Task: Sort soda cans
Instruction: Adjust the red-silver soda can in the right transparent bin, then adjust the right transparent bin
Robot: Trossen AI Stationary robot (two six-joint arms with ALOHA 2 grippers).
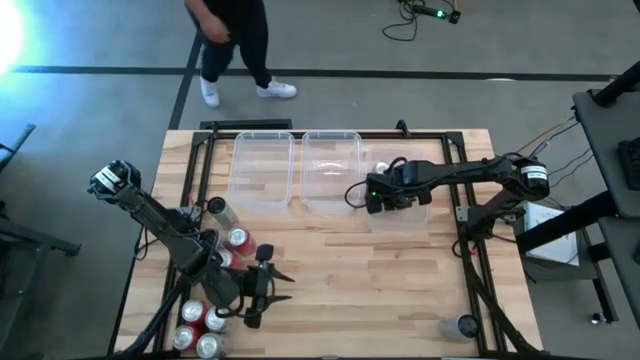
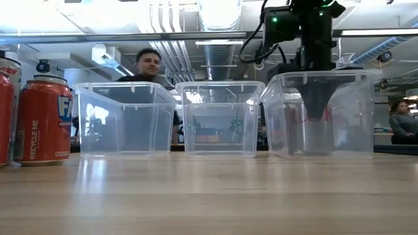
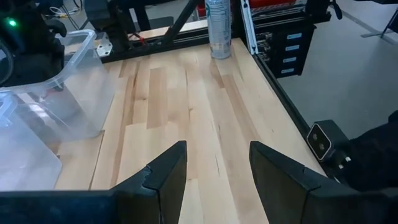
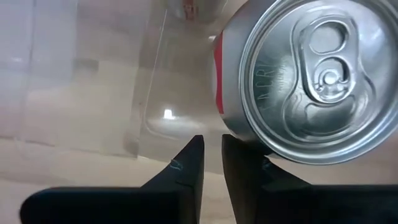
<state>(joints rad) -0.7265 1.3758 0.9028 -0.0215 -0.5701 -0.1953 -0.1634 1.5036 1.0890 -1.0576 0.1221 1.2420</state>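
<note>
**A:** How far along is the sort?

**B:** Barely started, by my reading. You have one silver soda can (image 4: 298, 81) standing, it seems, inside the right-hand clear bin (image 2: 353, 85) at 1 o'clock. The middle bin (image 1: 331, 165) and left bin (image 1: 262, 165) look empty. The main cluster of soda cans (image 1: 205, 325), mostly red, sits at 7 o'clock. A lone silver can (image 1: 462, 325) waits at 5 o'clock.

**A:** And my end effectors?

**B:** Your right end effector (image 4: 211, 140) is down in that right bin. Its fingers are pinched almost together and grip nothing, and the silver can is just beside them. Your left end effector (image 3: 214, 149) hovers beside the cluster, fingers partly spread and empty.

**A:** The table and the room?

**B:** The table (image 1: 380, 290) is pale wood planking in a black frame, bare across the middle. Beyond 12 o'clock a person (image 1: 235, 40) stands on the grey floor. Pipes and ducts run overhead.
</note>
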